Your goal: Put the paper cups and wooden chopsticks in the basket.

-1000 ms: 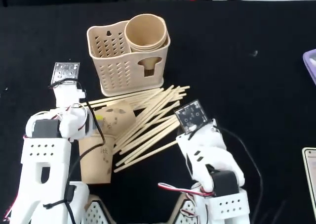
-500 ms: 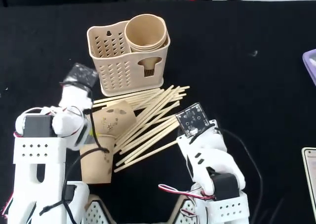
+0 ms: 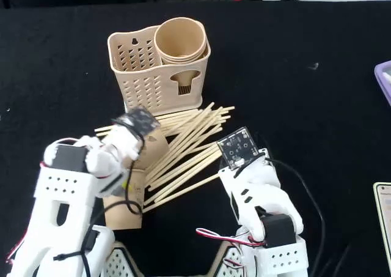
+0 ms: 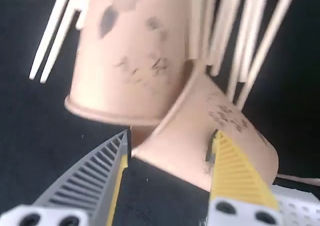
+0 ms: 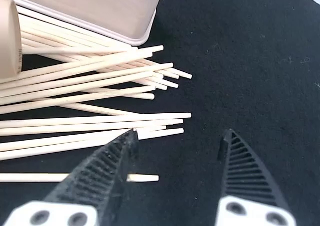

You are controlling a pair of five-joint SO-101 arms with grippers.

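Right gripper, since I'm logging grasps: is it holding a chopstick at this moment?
No, the right gripper is open with nothing between its fingers, and the chopsticks lie loose beneath it.

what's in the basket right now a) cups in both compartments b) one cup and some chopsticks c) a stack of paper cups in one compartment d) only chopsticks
c: the stack of paper cups stands in one compartment of the basket, while the chopsticks lie on the table in front of it.

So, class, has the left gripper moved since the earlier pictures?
Yes. The left gripper swung rightward, away from the basket's left corner, onto the fallen cups.
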